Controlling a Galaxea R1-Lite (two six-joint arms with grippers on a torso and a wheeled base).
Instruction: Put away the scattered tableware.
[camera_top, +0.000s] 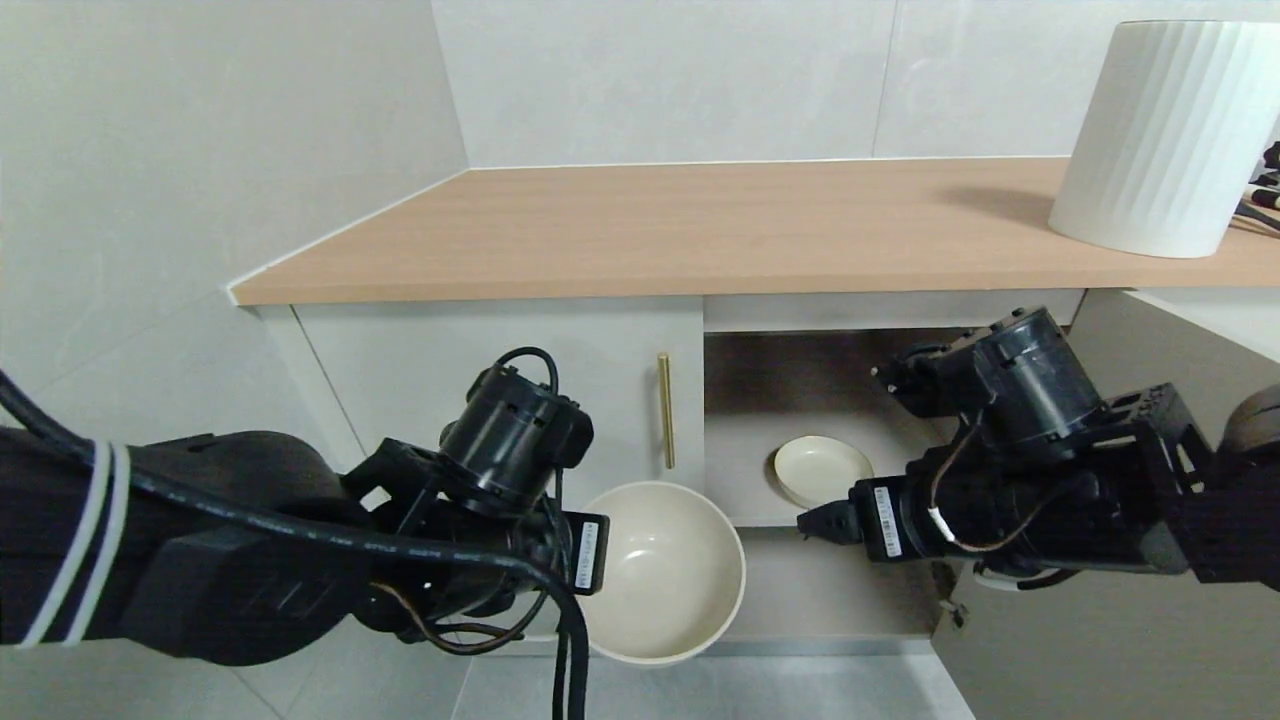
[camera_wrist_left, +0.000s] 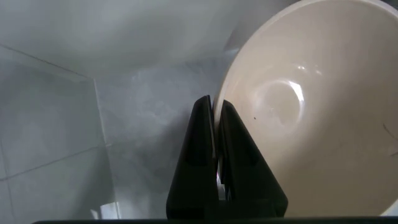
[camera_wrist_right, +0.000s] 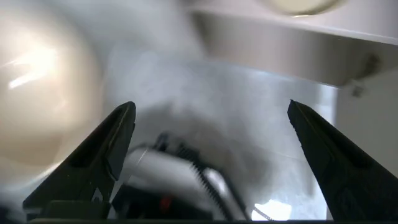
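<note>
Cream bowl hangs by its rim in my clenched left gripper, low before the open cabinet, whose shelf with the plate lies ahead to my right, where my right gripper hovers released and empty.

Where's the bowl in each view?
Head: bowl low centre, before the open cabinet.
Left wrist: rim clamped in the left gripper.
Right wrist: blurred pale shape past one finger of the open right gripper.
Landmark: plate on the shelf, in head and right wrist views.
</note>
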